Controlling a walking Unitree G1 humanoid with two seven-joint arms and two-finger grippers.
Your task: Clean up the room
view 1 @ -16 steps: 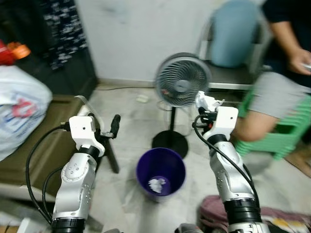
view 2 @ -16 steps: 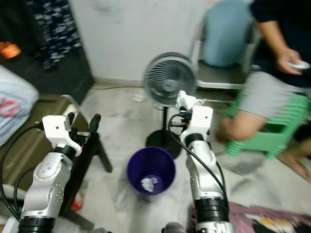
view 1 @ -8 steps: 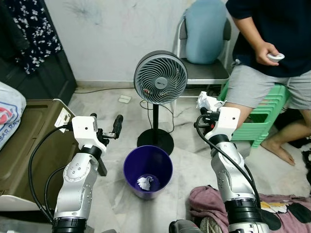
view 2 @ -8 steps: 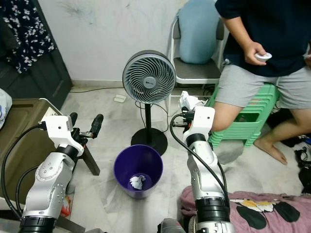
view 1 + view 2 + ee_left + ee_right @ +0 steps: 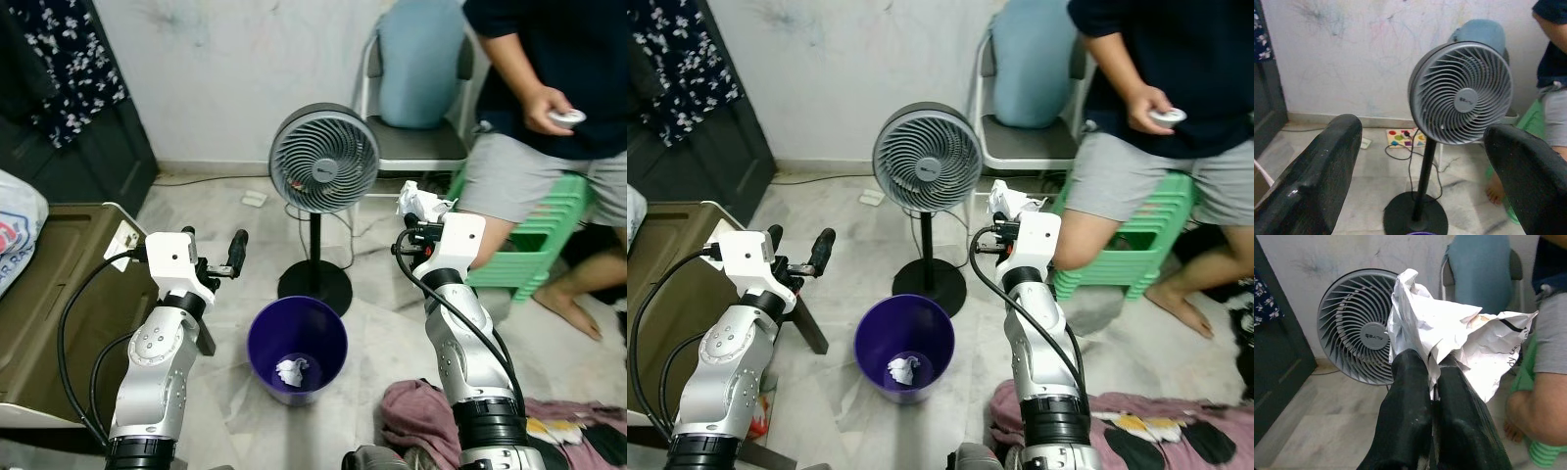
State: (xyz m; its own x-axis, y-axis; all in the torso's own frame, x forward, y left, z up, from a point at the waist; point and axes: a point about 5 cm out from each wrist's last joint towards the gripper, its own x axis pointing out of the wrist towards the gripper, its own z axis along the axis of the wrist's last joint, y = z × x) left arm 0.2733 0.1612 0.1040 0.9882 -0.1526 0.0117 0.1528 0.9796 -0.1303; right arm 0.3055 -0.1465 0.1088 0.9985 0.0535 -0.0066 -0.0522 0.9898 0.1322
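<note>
**Paper in hand, bin drop outstanding**

The right hand [image 5: 1432,367] is gripping a crumpled white paper [image 5: 1449,335], its two fingers pinched together on the wad. In the head views that hand [image 5: 416,217] is standing raised at chest height, to the right of the purple bin [image 5: 297,348] and not over its mouth. The left hand [image 5: 211,257] is hanging spread and empty, fingers wide apart, to the left of the bin.

The bin is sitting on the floor between the two arms, with one white scrap [image 5: 292,371] already lying at its bottom. A standing fan [image 5: 323,162] is standing just behind it.

Judgement: one piece appears binned; the held paper is awaiting its drop. Clothing [image 5: 431,416] is lying on the floor near the robot's right side, so tidying looks far from finished. A seated person [image 5: 549,147] is occupying the green stool [image 5: 534,250] nearby.
</note>
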